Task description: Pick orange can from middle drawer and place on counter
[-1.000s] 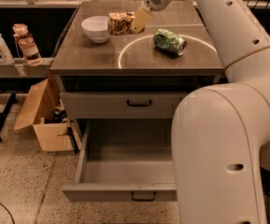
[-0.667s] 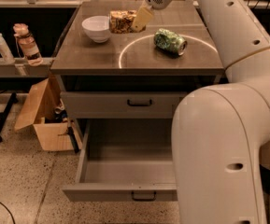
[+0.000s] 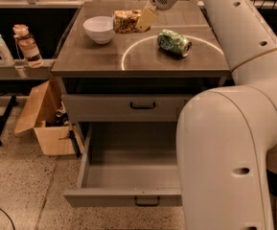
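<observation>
The orange can (image 3: 126, 21), mottled orange-brown, is at the back of the counter (image 3: 143, 61), right of a white bowl. My gripper (image 3: 145, 20) reaches down from the top of the camera view and meets the can's right side. Whether the can rests on the counter top or hangs just above it I cannot tell. Below, the middle drawer (image 3: 123, 176) is pulled out, and its grey tray shows nothing inside. My arm's large white body (image 3: 224, 162) hides the drawer's right end.
A green can (image 3: 174, 42) lies on its side inside the thin white circle on the counter. The white bowl (image 3: 99, 28) stands at the back left. The top drawer (image 3: 143, 107) is closed. An open cardboard box (image 3: 47, 123) and bottles (image 3: 27, 44) are to the left.
Almost nothing differs: the gripper and the orange can stay at the same spot at the back of the counter. The drawer stays open.
</observation>
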